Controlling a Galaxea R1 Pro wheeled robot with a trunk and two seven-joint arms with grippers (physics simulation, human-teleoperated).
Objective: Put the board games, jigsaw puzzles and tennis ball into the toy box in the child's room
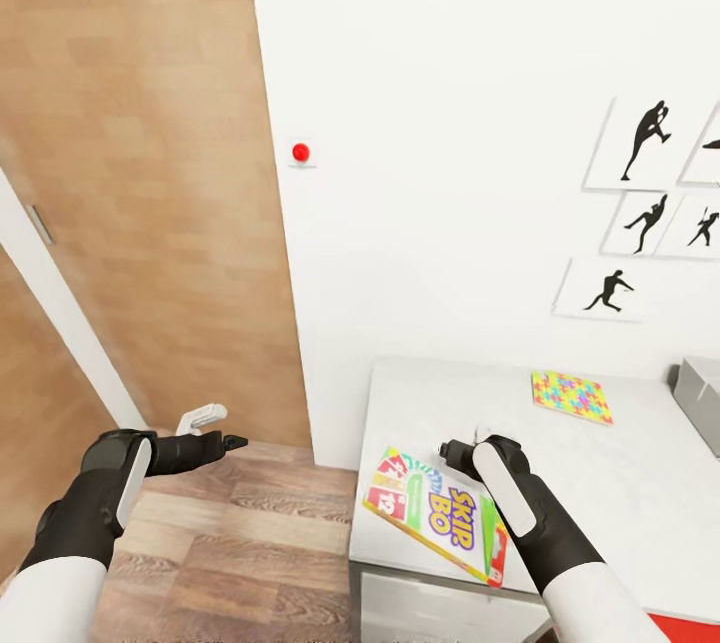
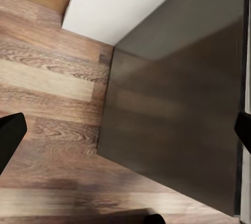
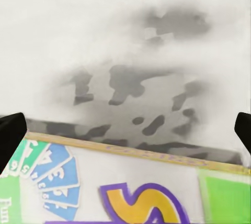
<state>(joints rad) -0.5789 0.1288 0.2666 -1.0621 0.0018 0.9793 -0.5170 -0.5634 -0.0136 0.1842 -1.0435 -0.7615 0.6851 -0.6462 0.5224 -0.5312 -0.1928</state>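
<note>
Board game under the right hand at the desk's near corner

Right hand (image 1: 458, 451) spread just above the board game (image 1: 440, 515), which overhangs the desk (image 1: 620, 493) edge; left hand (image 1: 222, 442) spread over the floor (image 1: 240, 553); jigsaw puzzle (image 1: 571, 395) farther back.

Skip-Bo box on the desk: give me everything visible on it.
The Skip-Bo board game is a flat rectangular printed box, white-faced with green edging, a red band at one end, a fan of coloured cards and a yellow-and-purple "SKIP BO" logo. It looks like glossy cardboard. It lies at the table's front-left corner, turned diagonally, one end overhanging the front edge. The right gripper is directly over it; contact cannot be told. In the right wrist view its printed face sits close below, between widely spread fingertips.
</note>
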